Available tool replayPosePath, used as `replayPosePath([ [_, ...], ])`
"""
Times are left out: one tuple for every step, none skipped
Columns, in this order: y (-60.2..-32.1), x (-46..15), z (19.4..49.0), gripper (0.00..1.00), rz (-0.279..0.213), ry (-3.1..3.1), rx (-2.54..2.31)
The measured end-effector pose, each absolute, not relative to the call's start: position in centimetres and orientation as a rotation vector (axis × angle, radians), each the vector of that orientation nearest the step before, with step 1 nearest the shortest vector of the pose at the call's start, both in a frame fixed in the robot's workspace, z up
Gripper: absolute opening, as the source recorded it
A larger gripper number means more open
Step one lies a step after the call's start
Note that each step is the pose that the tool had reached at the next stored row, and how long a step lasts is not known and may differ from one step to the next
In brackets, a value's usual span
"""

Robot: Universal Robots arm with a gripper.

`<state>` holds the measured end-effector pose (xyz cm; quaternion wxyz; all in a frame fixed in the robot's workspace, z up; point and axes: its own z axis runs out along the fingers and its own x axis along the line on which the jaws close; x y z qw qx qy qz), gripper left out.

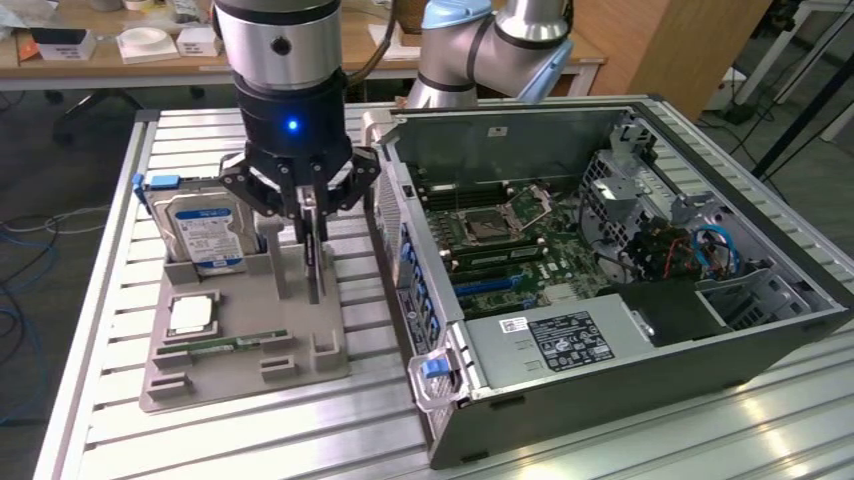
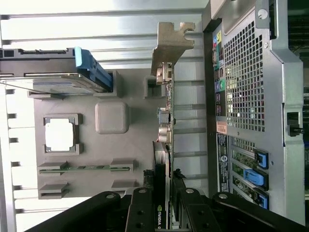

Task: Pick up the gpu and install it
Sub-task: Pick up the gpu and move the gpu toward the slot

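**Pick-up stage: gripper clamped on the card at the fixture**

- The gripper [image 1: 310,212] hangs straight down over the grey fixture tray [image 1: 240,375], on the slatted table [image 1: 267,440], just beside the open computer case [image 1: 667,390].
- Its jaws are drawn in and pinch the gpu [image 1: 312,262] by its upper edge, one on each face.
- In the wrist view the gpu [image 2: 165,145] runs edge-on out from the gripper [image 2: 162,203]. Its pale end bracket [image 2: 170,46] is at the far end, near the case's rear panel [image 2: 246,96].
- The card stands upright on its long edge. Whether its lower edge sits in the fixture or just above it, I cannot tell.
- The hard drive [image 1: 207,235], the processor [image 1: 191,315] and the memory stick [image 1: 220,343] lie untouched in their own seats on the tray.
- The case lies on its side with the motherboard [image 1: 514,250] exposed. No card shows at the blue slots [image 1: 487,285].

Judgement: this is the grasp of the pick-up, and installation is not begun. A lift from here calls for a straight upward pull with the card kept upright, since the fixture's posts stand close against it. Seating it calls for the bracket end facing the case's rear and the edge connector square over a slot.
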<state>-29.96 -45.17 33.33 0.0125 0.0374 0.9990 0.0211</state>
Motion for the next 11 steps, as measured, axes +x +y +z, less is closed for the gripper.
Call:
replayPosePath([
  [-45.16, -29.97, 33.5, 0.26, 0.066, 3.114, 0.117],
  [-45.16, -29.97, 33.62, 0.26, 0.065, 3.114, 0.117],
  [-45.17, -29.96, 33.62, 0.26, 0.065, 3.114, 0.116],
  [-45.17, -29.96, 33.62, 0.26, 0.064, 3.114, 0.116],
  [-45.17, -29.96, 33.63, 0.26, 0.064, 3.114, 0.116],
  [-45.17, -29.96, 33.63, 0.26, 0.064, 3.114, 0.116],
  [-45.17, -29.96, 33.64, 0.26, 0.064, 3.114, 0.116],
  [-45.16, -29.96, 33.64, 0.26, 0.064, 3.114, 0.116],
  [-45.16, -29.96, 33.64, 0.26, 0.064, 3.114, 0.116],
  [-45.16, -29.96, 33.64, 0.26, 0.064, 3.114, 0.116],
  [-45.16, -29.96, 33.64, 0.26, 0.064, 3.114, 0.116],
])
